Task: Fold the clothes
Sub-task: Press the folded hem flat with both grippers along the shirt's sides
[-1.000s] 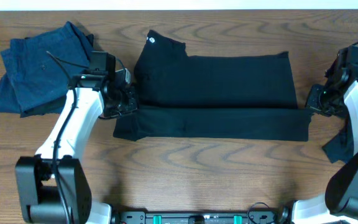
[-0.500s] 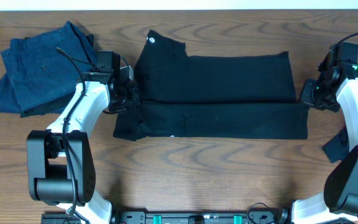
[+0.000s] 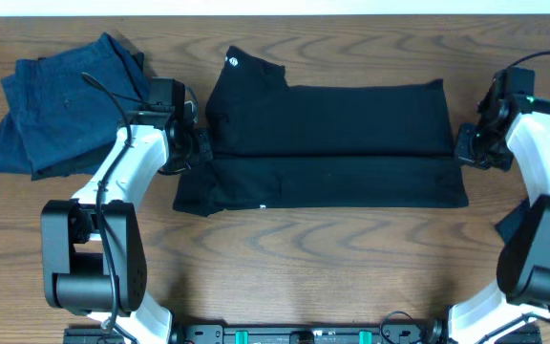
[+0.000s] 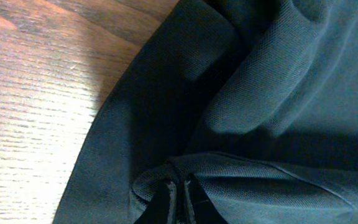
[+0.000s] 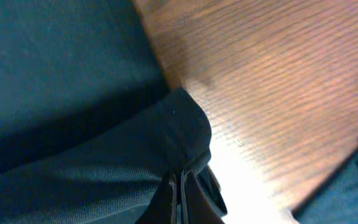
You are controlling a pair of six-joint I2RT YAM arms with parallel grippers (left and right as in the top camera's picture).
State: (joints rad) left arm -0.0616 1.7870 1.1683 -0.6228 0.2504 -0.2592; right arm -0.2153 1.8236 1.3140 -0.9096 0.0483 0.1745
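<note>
A long black garment (image 3: 327, 143) lies spread across the table's middle, with a small white round logo (image 3: 234, 62) near its top left corner and a tiny white label (image 3: 262, 206) at its near edge. Its near half is a long strip lying along the front. My left gripper (image 3: 191, 153) is shut on the strip's left end, pinching a fold of black fabric (image 4: 229, 112) between its fingertips (image 4: 169, 199). At the opposite end, my right gripper (image 3: 473, 150) is shut on the corner of the black cloth (image 5: 92, 124).
A crumpled dark blue garment (image 3: 60, 105) lies at the far left of the wooden table (image 3: 304, 268). Another dark piece of cloth (image 3: 512, 225) lies at the right edge, partly under my right arm.
Both grippers have moved toward the far side with the strip's ends, drawing the near strip closer to the garment's upper half. The white label has come into view on the near edge.
</note>
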